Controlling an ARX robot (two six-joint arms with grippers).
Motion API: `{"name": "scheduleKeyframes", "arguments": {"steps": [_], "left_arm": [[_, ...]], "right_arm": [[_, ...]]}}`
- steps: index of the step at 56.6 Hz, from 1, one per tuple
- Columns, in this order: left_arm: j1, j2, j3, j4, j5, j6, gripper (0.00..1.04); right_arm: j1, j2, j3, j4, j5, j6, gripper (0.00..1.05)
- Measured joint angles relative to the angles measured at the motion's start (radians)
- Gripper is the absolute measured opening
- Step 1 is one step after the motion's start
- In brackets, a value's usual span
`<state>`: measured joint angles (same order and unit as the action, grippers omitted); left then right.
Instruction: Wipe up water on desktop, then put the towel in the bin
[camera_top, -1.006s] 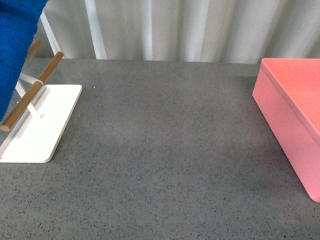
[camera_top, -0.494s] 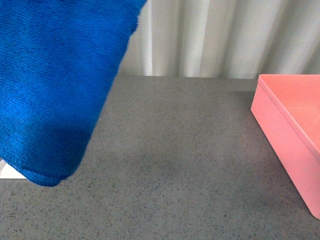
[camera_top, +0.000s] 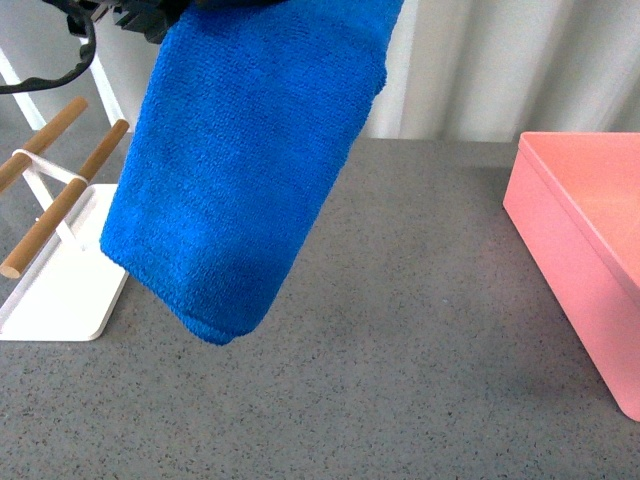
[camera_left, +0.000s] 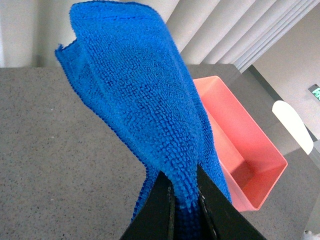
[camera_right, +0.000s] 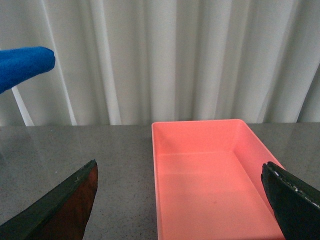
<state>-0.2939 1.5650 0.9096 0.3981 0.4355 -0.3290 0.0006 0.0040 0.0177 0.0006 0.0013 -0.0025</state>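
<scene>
The left hand (camera_left: 184, 189) is clamped on one edge of the blue microfibre towel (camera_top: 250, 170), so the cloth hangs loose beneath it, clear of the speckled worktop (camera_top: 420, 330). Held this high, the towel is probably meant to be lowered flat for wiping; I cannot make out any water. The salmon-pink bin (camera_top: 570, 270) sits well apart from that hand, on its far side from the white tray (camera_top: 60, 300) with its wooden rods (camera_top: 60, 215). The right hand (camera_right: 179, 170) is spread wide with nothing in it, the bin just ahead.
</scene>
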Motion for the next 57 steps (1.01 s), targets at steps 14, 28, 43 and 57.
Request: {"name": "scheduleKeyframes", "arguments": {"steps": [14, 28, 43, 57], "left_arm": [[-0.01, -0.007, 0.013, 0.022, 0.002, -0.001, 0.05], [-0.01, -0.007, 0.013, 0.022, -0.002, -0.001, 0.05], [-0.01, -0.007, 0.013, 0.022, -0.002, -0.001, 0.05], [-0.01, -0.007, 0.013, 0.022, -0.002, -0.001, 0.05]], "right_arm": [[0.0, 0.0, 0.0, 0.0, 0.0, 0.0, 0.98], [0.024, 0.612, 0.143, 0.385, -0.192, 0.015, 0.98], [0.058, 1.249, 0.502, 0.451, -0.177, 0.194, 0.98], [0.182, 1.516, 0.649, 0.525, -0.258, 0.414, 0.98]]}}
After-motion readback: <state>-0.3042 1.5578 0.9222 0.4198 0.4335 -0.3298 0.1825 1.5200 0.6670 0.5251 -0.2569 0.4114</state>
